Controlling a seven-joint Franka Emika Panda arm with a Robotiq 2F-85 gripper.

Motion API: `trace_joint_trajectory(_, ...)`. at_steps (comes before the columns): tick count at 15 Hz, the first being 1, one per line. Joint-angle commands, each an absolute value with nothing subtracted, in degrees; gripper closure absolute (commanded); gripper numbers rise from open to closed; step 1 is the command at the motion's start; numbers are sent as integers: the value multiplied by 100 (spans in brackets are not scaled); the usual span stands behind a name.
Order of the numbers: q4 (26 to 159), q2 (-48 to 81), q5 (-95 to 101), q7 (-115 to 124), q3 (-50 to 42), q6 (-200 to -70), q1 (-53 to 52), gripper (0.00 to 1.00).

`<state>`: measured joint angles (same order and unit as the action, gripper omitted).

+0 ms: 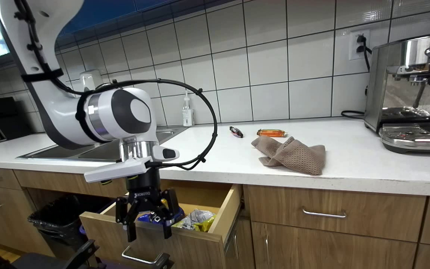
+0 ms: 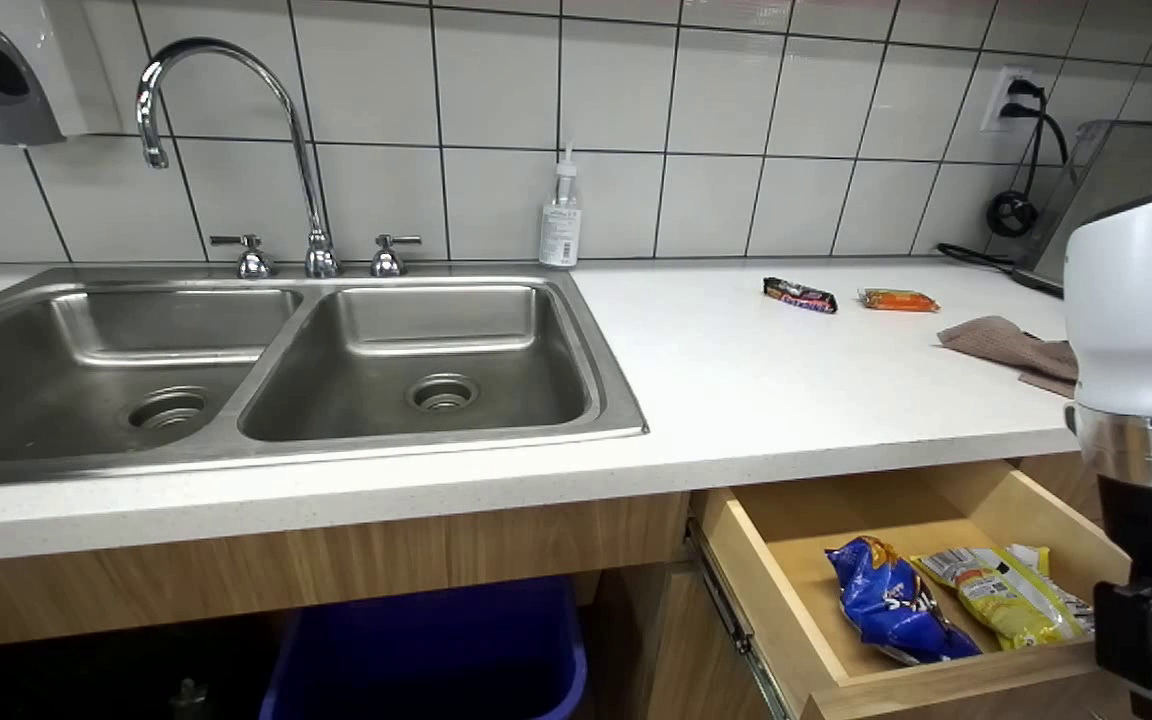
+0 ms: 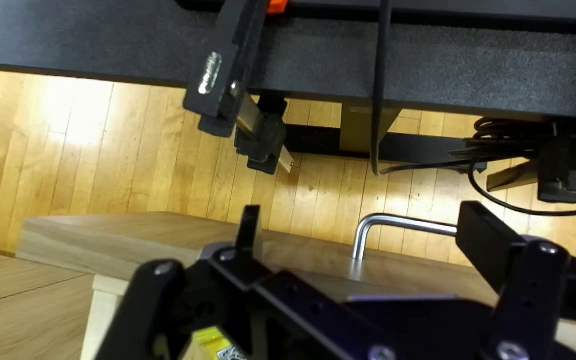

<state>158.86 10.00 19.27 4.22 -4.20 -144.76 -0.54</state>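
Note:
My gripper (image 1: 149,233) points downward at the front panel of a pulled-out wooden drawer (image 1: 196,247), its fingers apart with nothing between them. In the wrist view the jaws stand wide, and the drawer's silver handle (image 3: 403,222) shows between and beyond them; contact with the panel cannot be told. Inside the drawer lie a blue snack bag (image 2: 896,605) and a yellow snack bag (image 2: 1001,595). A silvery package end (image 1: 196,218) shows beside the yellow one. The gripper partly hides the blue bag (image 1: 146,217) in an exterior view.
On the white counter (image 1: 215,149) lie a brown cloth (image 1: 293,155), an orange-wrapped bar (image 1: 271,133) and a dark-wrapped bar (image 1: 236,132). An espresso machine (image 1: 416,93), a steel sink (image 2: 596,420) and a pump bottle (image 2: 561,220) stand around. A black-lined bin (image 1: 56,220) is beside the drawer.

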Motion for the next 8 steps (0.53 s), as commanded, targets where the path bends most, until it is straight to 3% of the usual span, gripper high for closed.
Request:
trace_joint_trajectory(1,15807,1095,2224,872,-568,-14868,-105,0)
trace_joint_trajectory(8,15633,1239,2270,1342,-687,-15113,-183,0)
